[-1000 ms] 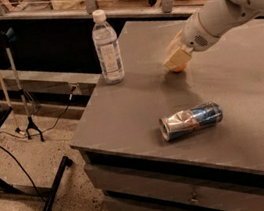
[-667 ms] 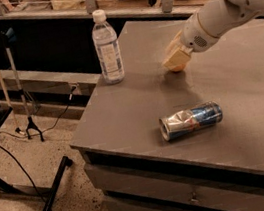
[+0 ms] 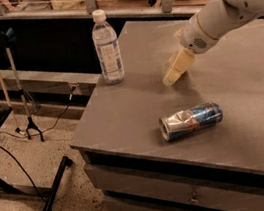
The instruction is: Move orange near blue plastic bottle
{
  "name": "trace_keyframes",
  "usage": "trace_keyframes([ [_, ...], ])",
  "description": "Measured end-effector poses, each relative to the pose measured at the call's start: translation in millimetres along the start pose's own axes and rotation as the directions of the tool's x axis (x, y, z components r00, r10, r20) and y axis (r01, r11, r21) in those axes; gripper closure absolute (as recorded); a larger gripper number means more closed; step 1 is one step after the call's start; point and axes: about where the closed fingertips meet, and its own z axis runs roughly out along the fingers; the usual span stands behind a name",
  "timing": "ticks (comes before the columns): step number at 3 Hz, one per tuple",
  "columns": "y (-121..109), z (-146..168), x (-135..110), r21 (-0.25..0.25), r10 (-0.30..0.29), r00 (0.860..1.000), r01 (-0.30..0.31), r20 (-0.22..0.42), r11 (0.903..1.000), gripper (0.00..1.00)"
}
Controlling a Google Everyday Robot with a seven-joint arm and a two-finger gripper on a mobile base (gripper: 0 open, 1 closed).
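Fingers [image 3: 176, 65] overlap side-on, so their gap cannot be told. The gripper [image 3: 169, 79] tips down onto the table [image 3: 123, 114], right of the bottle [image 3: 107, 51]. No orange shows; perhaps it hides behind. It is likely light, firm and prone to roll, best pinched across its middle.

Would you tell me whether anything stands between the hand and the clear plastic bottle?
Nothing visible does: bare grey tabletop separates the hand from the clear plastic bottle. The crushed silver-and-blue can lies off that line, nearer the front.
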Motion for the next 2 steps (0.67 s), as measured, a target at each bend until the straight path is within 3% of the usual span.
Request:
trace_keyframes([
  [2,-3.7,-6.8,12.3,0.008,0.021,1.0,-0.021,0.0,0.9997,0.0],
])
